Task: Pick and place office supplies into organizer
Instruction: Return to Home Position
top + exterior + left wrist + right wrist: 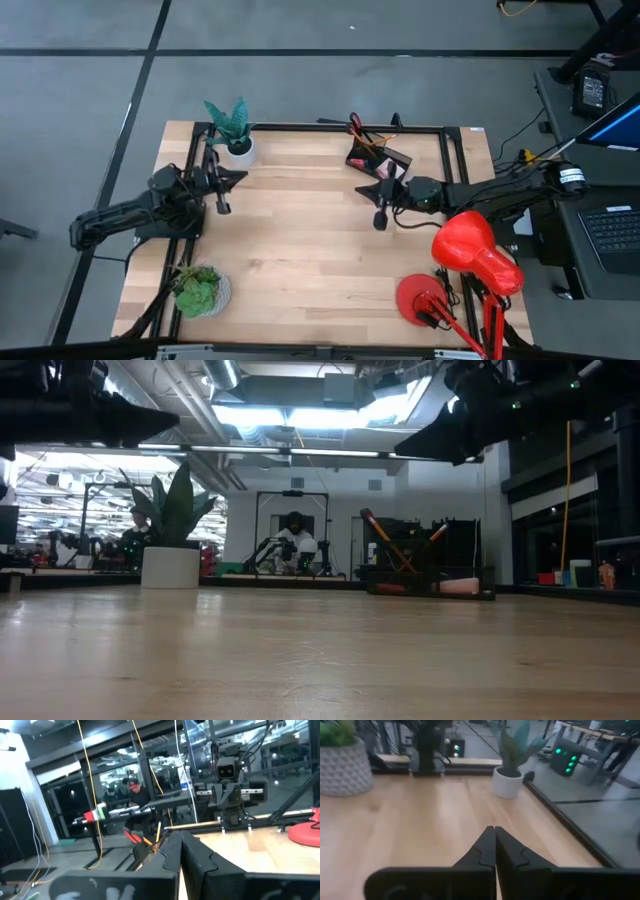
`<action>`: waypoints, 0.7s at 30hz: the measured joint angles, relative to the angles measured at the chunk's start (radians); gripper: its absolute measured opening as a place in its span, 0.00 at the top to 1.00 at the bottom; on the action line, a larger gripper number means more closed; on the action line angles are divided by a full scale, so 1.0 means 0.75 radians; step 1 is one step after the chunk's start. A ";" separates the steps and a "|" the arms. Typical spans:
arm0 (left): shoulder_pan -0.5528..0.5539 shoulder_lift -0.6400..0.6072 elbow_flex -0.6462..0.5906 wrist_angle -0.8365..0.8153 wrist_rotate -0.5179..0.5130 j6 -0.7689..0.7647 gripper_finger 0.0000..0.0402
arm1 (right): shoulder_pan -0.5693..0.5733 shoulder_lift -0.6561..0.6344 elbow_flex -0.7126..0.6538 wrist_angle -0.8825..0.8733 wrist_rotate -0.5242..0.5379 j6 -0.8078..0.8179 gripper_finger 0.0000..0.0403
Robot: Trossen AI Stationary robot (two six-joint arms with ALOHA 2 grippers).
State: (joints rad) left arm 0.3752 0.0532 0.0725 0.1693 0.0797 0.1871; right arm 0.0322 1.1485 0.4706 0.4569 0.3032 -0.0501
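The black organizer stands at the table's far edge, right of the middle. Orange pencils and red-handled scissors stick up out of it, and something pink lies at its near end. From the left wrist view the organizer shows beyond the fingers. My left gripper hangs shut over the table's left side, pointing right, with nothing in it. My right gripper is shut and empty, just on the near side of the organizer and pointing left.
A tall-leaved plant in a white pot stands at the far left corner. A succulent in a pot sits at the near left. A red desk lamp with its round base stands near right. Bare wood lies between them.
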 joint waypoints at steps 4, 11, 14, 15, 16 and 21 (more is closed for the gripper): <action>0.001 -0.014 -0.051 0.019 -0.001 0.011 1.00 | 0.016 0.020 -0.001 -0.002 -0.073 0.064 1.00; 0.001 -0.049 -0.069 0.019 -0.058 0.043 1.00 | 0.047 -0.011 -0.001 0.089 -0.082 -0.022 1.00; 0.001 -0.064 -0.069 -0.010 -0.048 0.029 0.99 | 0.044 -0.107 -0.001 0.029 -0.082 -0.050 1.00; 0.001 -0.065 -0.069 -0.029 -0.048 0.026 0.99 | 0.040 -0.149 -0.001 -0.007 -0.082 -0.055 1.00; 0.001 -0.069 -0.069 -0.048 -0.048 0.026 1.00 | 0.040 -0.195 -0.001 -0.052 -0.082 -0.054 1.00; 0.001 -0.070 -0.069 -0.053 -0.048 0.023 0.99 | 0.041 -0.483 -0.001 -0.341 -0.081 -0.032 1.00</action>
State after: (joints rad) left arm 0.3759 0.0007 0.0208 0.1297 0.0438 0.2043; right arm 0.0628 0.7865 0.4702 0.2009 0.2425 -0.0740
